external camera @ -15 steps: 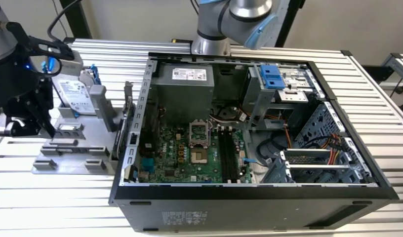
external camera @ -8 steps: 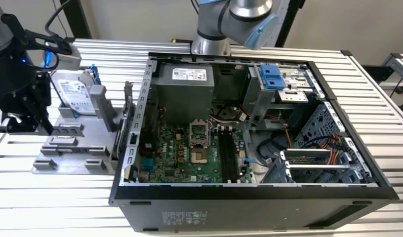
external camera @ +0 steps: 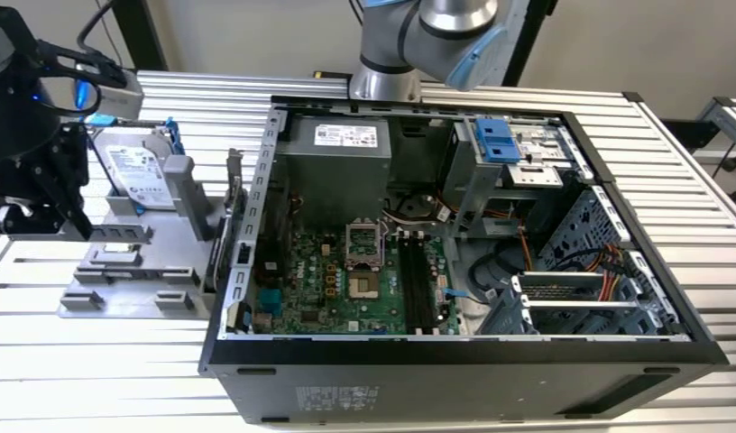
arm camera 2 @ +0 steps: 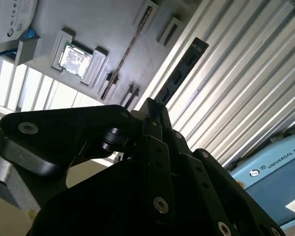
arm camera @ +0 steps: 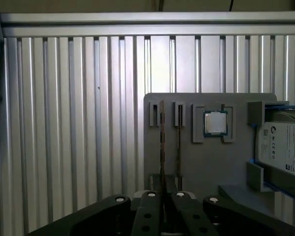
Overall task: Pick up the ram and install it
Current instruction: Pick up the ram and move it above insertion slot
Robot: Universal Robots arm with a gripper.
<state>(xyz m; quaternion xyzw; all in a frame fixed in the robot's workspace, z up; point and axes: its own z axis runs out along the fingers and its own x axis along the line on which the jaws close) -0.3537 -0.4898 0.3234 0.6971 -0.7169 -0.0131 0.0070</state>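
Gripper: the gripper (arm camera 2: 155, 109) shows in both wrist views. In the exterior view its black body sits at the exterior view's left edge, beside the grey tray (arm camera: 211, 172).
Fingers: the fingers (arm camera: 151, 206) are drawn narrow, clamped on the middle of the ram (arm camera 2: 181, 73).
Ram position: it is in the gripper's grasp. In the second wrist view one free end stands against the slatted table (arm camera: 64, 123), just beside the tray's edge.
Ram long axis: it lies level, crosswise to the gripper's downward reach, and the free ends point away from the gripper.
Ram faces: the second wrist view shows the broad, dark face. The first wrist view shows it edge-on, as a thin line.
Alignment: in the first wrist view the ram lies parallel to the table's slats and to a second ram stick (arm camera: 179, 142).
Second ram stick: it sits edge-up in a tray slot, just beside the held one.
Other tray parts: the processor chip (arm camera: 215, 123) lies flat in its pocket, and the hard drive (arm camera: 285, 147) is beyond it.
Computer case: the computer case (external camera: 464, 347) is open and well apart from the gripper. Its dark memory slots (external camera: 422, 280) run lengthwise on the green motherboard.
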